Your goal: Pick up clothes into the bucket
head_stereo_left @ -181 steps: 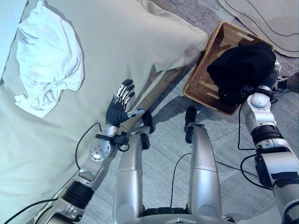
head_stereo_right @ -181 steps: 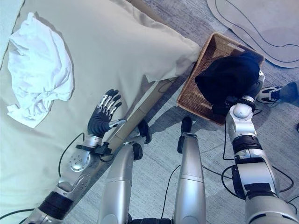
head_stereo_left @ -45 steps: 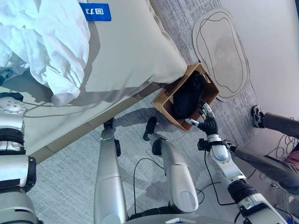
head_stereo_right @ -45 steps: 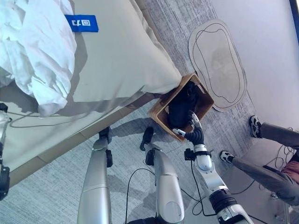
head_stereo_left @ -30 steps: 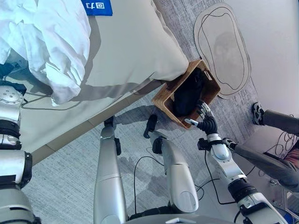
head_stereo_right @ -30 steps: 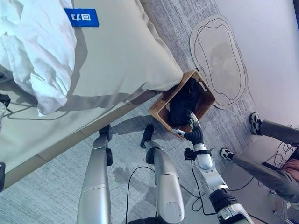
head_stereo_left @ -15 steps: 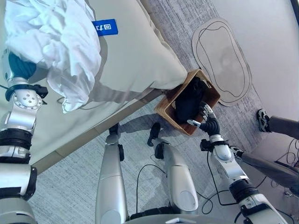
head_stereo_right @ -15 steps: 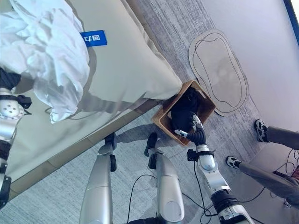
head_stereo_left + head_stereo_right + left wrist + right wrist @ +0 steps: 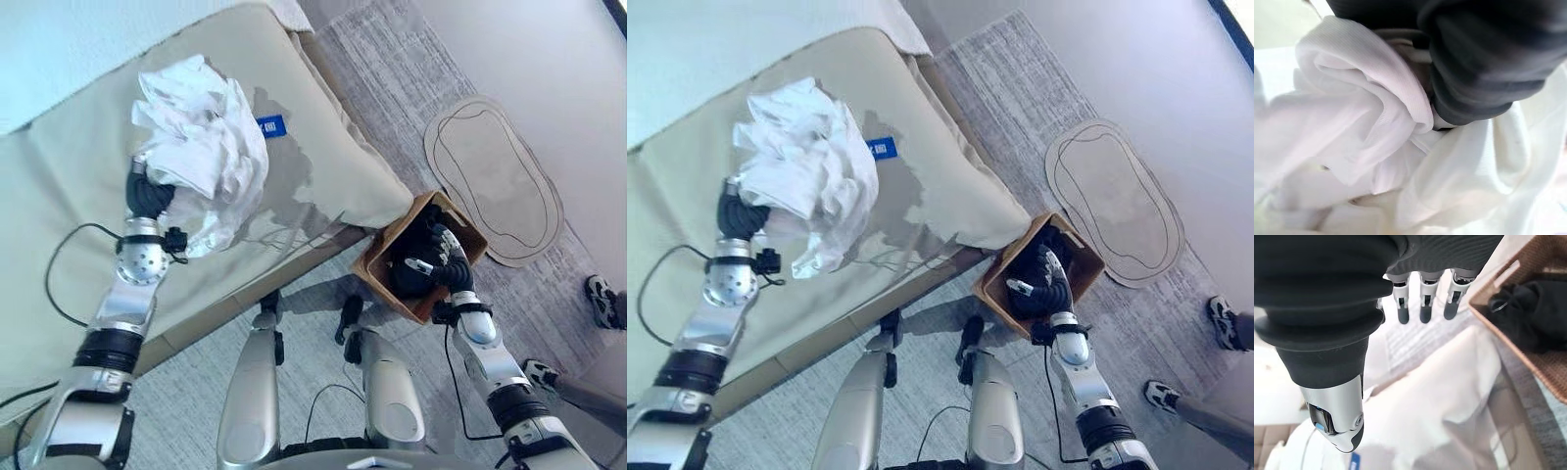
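Observation:
A crumpled white garment hangs above the beige bed, bunched round my left hand, which is shut on it. In the left wrist view the white cloth folds in against the dark cover of the hand and hides the fingers. A brown wicker basket stands on the floor at the bed's corner with a black garment inside. My right hand hovers at the basket's near rim, open and holding nothing. Its straight fingers show in the right wrist view, beside the basket and the black garment.
The bed has a beige cover with a small blue label. An oval mat lies on the grey carpet beyond the basket. A person's shoe shows at the right edge.
The camera has swung, so the whole scene has shifted. Since six seconds ago my right hand has let the black garment go into the basket, and my left hand has lifted the white garment.

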`<state>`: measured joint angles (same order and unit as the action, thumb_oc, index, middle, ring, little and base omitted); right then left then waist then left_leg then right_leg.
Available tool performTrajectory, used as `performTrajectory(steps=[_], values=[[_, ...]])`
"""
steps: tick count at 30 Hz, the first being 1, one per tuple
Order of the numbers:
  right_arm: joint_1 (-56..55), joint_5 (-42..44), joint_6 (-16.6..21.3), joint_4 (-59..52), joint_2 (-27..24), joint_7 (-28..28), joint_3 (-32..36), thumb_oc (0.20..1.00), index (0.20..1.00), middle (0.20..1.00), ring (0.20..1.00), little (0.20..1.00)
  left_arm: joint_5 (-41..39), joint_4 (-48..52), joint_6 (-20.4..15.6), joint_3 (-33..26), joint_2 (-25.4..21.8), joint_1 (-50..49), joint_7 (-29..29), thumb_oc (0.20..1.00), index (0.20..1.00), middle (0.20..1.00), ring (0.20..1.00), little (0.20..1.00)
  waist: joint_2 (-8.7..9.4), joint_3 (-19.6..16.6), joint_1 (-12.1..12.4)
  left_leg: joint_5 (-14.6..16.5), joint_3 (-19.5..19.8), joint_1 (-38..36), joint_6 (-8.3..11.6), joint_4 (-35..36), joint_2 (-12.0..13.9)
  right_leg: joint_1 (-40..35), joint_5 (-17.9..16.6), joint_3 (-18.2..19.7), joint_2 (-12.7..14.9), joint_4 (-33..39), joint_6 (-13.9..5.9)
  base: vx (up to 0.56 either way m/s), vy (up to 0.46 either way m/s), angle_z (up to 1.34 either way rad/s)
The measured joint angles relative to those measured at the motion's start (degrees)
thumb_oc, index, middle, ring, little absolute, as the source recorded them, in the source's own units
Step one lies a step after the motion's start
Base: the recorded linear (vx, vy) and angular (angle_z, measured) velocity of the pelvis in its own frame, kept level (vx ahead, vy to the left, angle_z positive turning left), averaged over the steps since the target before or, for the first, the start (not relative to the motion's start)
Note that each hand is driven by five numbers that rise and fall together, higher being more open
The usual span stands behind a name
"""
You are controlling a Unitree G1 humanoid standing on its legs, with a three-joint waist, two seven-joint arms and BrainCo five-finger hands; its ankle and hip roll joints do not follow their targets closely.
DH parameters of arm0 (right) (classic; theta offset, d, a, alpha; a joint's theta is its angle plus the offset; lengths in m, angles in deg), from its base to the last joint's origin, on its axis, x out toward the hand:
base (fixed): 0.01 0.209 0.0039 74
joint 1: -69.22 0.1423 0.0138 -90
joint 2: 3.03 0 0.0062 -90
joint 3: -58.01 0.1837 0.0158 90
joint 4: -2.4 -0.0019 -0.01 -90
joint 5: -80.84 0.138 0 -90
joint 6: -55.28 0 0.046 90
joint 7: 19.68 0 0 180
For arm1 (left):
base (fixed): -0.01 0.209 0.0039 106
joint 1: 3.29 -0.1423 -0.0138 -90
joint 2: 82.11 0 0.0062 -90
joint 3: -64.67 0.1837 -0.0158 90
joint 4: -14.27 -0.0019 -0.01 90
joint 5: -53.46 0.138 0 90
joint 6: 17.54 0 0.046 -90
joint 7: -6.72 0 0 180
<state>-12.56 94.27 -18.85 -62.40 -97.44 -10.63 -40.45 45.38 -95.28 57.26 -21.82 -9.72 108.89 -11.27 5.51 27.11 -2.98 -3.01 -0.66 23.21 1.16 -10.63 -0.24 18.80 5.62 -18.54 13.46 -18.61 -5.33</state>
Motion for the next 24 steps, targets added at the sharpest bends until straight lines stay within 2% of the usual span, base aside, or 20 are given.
performTrajectory(steps=[9, 15, 24], values=[[-5.6, -1.0, -1.2, 0.0, -0.3, -1.2, 1.9, 1.0, 1.0, 1.0, 1.0, 1.0, -2.9, 2.5, -0.5, -0.3, 1.2, -1.1, 1.8, 0.2, 0.2, 0.2, 0.2, 0.2, -3.21, -7.2, -0.9, -0.6, -0.9, -5.9, -0.07, 3.9, 0.6, -6.4, -0.9, 0.0, -1.5, 6.0, -0.75, 0.08, -0.021, -0.05], [-8.0, -1.5, -1.5, 0.3, -0.2, -2.3, 2.3, 1.0, 1.0, 1.0, 1.0, 1.0, -4.5, 3.1, -0.5, -0.3, 1.3, -1.2, 2.1, 0.2, 0.2, 0.2, 0.2, 0.2, -3.37, -11.5, -1.1, -0.6, -1.6, -10.0, -0.03, 6.0, 0.9, -10.4, -1.0, 0.1, -2.4, 8.9, -0.88, 0.08, -0.014, -0.06], [-10.6, -1.6, -2.0, 0.5, -0.1, -3.4, 2.3, 1.0, 1.0, 1.0, 1.0, 1.0, -3.8, 5.1, -0.4, -0.3, 1.6, -3.7, 1.3, 0.2, 0.2, 0.2, 0.2, 0.2, -3.48, -14.4, -1.1, -0.6, -1.9, -13.2, -0.03, 8.0, 0.9, -13.9, -1.8, 0.0, -2.8, 12.0, -1.29, 0.06, -0.009, -0.01]])
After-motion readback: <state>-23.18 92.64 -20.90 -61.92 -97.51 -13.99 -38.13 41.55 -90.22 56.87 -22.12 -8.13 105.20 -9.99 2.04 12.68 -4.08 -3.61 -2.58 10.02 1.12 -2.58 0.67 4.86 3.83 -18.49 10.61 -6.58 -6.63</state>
